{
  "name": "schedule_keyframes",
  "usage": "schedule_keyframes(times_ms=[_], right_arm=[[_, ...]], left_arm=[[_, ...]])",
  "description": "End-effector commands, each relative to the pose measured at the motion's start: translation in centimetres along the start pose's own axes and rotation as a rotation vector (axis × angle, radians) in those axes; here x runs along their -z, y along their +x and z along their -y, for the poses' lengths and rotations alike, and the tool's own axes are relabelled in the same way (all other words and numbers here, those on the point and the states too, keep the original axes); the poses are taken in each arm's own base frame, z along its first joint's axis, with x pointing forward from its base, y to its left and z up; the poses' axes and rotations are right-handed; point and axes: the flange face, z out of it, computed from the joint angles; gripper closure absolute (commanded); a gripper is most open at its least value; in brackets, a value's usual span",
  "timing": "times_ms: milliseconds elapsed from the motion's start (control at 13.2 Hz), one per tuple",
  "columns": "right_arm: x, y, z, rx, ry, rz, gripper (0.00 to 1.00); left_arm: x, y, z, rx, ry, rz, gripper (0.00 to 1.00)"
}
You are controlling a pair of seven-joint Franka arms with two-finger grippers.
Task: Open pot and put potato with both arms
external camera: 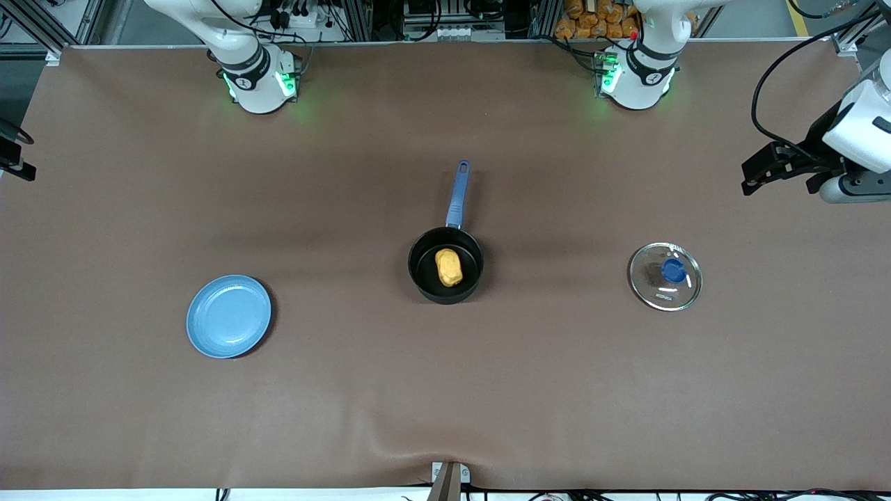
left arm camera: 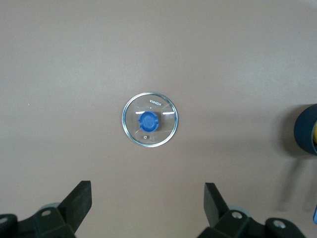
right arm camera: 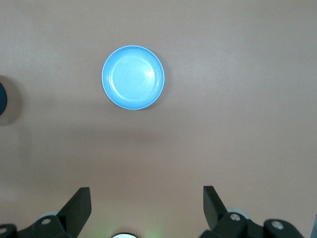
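Observation:
The black pot [external camera: 445, 268] stands uncovered mid-table, its blue handle [external camera: 457, 195] pointing toward the robots' bases. The yellow-orange potato [external camera: 449, 267] lies inside it. The glass lid with its blue knob [external camera: 665, 276] lies flat on the table toward the left arm's end and also shows in the left wrist view [left arm camera: 149, 120]. My left gripper [external camera: 755, 174] is open and empty, raised at the left arm's end of the table; it shows in its wrist view [left arm camera: 147, 198]. My right gripper [external camera: 17, 167] is open and empty, raised at the right arm's end; it shows in its wrist view [right arm camera: 147, 203].
A light-blue plate [external camera: 229, 316] lies toward the right arm's end, nearer the front camera than the pot, and shows in the right wrist view [right arm camera: 132, 77]. The pot's edge shows in the left wrist view [left arm camera: 307, 131]. The brown table cover [external camera: 445, 390] is bare elsewhere.

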Motion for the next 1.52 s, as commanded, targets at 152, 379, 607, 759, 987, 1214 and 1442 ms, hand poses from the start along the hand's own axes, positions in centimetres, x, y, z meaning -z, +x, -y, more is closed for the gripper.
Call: schedule_keyframes(times_ms=[152,379,607,759,987,1214,1442], right_arm=[[0.5,-2.1,1.7,0.007,-0.011,-0.081,0.00],[0.0,-3.7,2.9,0.012,-0.013,-0.108,0.00],[-1.4,-3.7,2.9,-0.002,-0.002,-0.076,0.00],[-1.2,-3.4,3.1,0.001,-0.005,-0.083,0.00],[-1.2,-3.0,3.9,0.016,-0.010,-0.088,0.00],[-2.4,-2.1,4.2,0.024,-0.020,-0.100,0.00],[-2.5,-2.0,4.5,0.028,-0.019,-0.095,0.00]], left_arm=[[0.0,-1.0,0.4,-0.013,0.022,0.006,0.00],[0.0,-1.0,0.5,-0.012,0.022,0.004,0.00],[0.0,-0.9,0.6,-0.010,0.020,0.005,0.00],[0.0,-0.8,1.2,0.002,0.009,0.008,0.00],[0.1,-0.8,1.2,0.003,0.006,0.006,0.00],[-0.1,-0.7,1.2,0.004,0.005,0.009,0.00],[0.1,-0.5,1.2,0.004,0.002,0.006,0.00]])
